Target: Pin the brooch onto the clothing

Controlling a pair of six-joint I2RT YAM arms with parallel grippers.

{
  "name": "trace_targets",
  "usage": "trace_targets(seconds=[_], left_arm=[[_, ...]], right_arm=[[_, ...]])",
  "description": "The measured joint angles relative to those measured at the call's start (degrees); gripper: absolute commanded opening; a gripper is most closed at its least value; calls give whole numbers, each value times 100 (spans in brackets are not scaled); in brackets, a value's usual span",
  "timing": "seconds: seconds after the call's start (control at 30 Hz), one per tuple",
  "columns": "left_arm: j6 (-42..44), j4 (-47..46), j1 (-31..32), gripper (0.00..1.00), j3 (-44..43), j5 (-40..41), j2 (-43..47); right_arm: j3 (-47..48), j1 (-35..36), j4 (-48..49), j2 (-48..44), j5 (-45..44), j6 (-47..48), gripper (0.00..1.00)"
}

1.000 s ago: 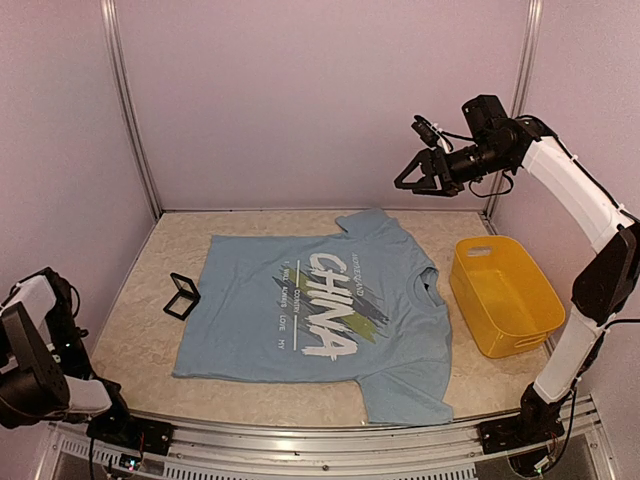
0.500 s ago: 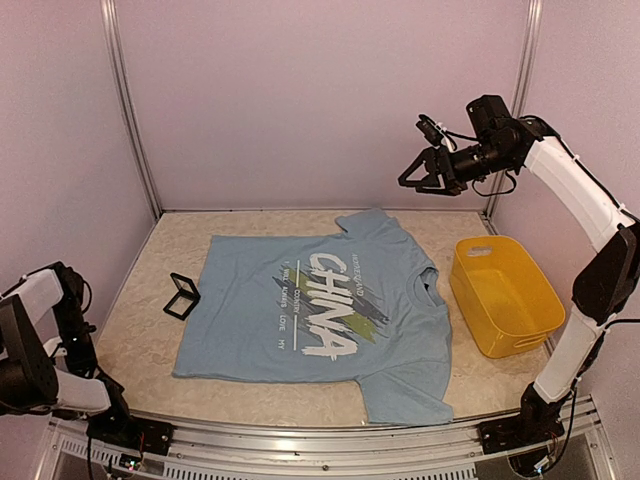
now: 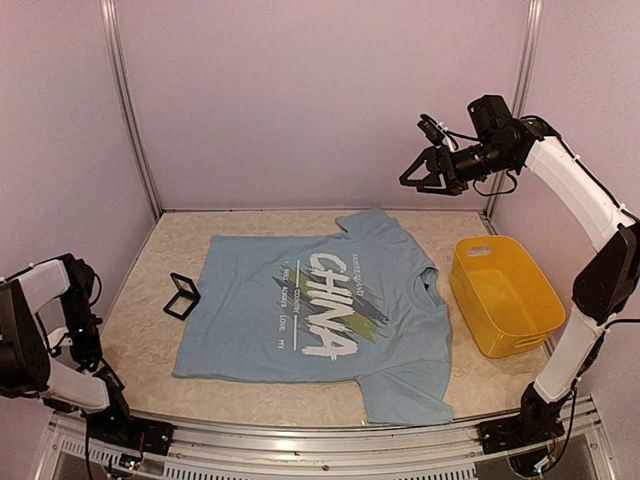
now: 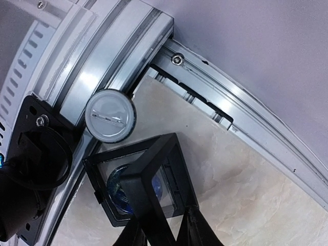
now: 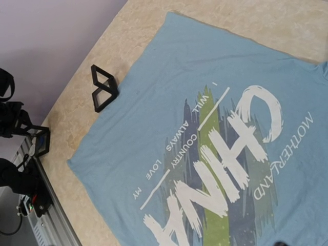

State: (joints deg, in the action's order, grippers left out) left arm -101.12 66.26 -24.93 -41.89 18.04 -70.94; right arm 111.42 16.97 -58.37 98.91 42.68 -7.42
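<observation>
Left fingers (image 4: pixel 199 231) seemingly clamp a black case (image 4: pixel 146 177) beside the brooch (image 4: pixel 110 115).

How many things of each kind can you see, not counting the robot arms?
Light blue T-shirt with white CHINA lettering: 1
Yellow plastic bin: 1
Black square-framed display cases: 2, one beside the T-shirt, one in the left wrist view
Small round badge, pale back showing: 1
Total: 5

We find the light blue T-shirt (image 3: pixel 320 310) spread flat mid-table, its print facing up. A black case (image 3: pixel 182 296) lies just beside its hem. A yellow bin (image 3: pixel 505 292) stands near the collar. The right gripper (image 3: pixel 413 182) hangs high above, jaws parted.
</observation>
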Motion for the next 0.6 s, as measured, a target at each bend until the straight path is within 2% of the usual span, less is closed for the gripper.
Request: trace_targets(seconds=[0.27,0.6], left_arm=[[-144,-144,581,24,-334,-42,-459],[-332,-282,1683,20,-1388,-50,-1567]], right_arm=[[0,-2,2,0,4,-4,87],[0,-4,0,0,9,-17,88]])
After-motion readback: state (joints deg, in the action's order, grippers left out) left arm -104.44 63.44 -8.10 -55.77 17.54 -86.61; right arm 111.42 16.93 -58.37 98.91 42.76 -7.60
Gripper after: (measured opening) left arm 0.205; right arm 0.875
